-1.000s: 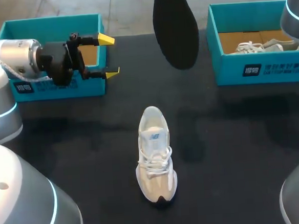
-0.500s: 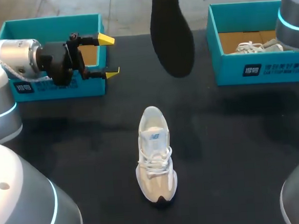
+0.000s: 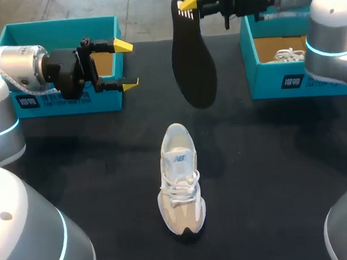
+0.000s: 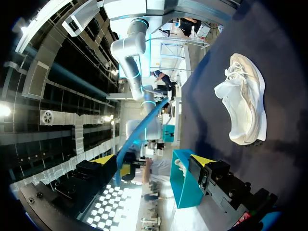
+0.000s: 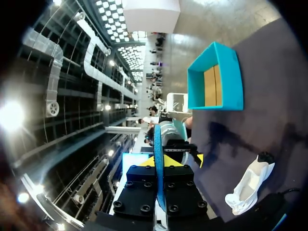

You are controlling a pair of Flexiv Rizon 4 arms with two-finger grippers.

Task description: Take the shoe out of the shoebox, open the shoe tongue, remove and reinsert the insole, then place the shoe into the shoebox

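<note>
Insole (image 3: 192, 63), black, flat and long, narrow at the heel and rounded at the toe, hangs heel-up from my right gripper (image 3: 187, 3). The yellow-tipped fingers are pinched closed on its upper end. In the right wrist view it runs edge-on between them as a thin strip. It hangs in the air over the far part of the table (image 3: 271, 159), which is matte black, and nothing lies between it and the shoe (image 3: 180, 180) below.

That shoe stands upright on its sole near the middle of the table, with its heel opening toward the insole. It is white and pale beige, soft-looking, with white laces and a dark edge at the toe.

My left gripper (image 3: 126, 65) is spread wide and holds nothing. It sits at the near right corner of the left box (image 3: 59, 31), fingers pointing toward the middle.

Both boxes are teal cardboard, open-topped, with brown floors. The right box (image 3: 289, 80) holds a second white shoe (image 3: 293, 54), only partly in sight behind the box's front wall.

By count: one insole, two shoes, two boxes, two grippers
</note>
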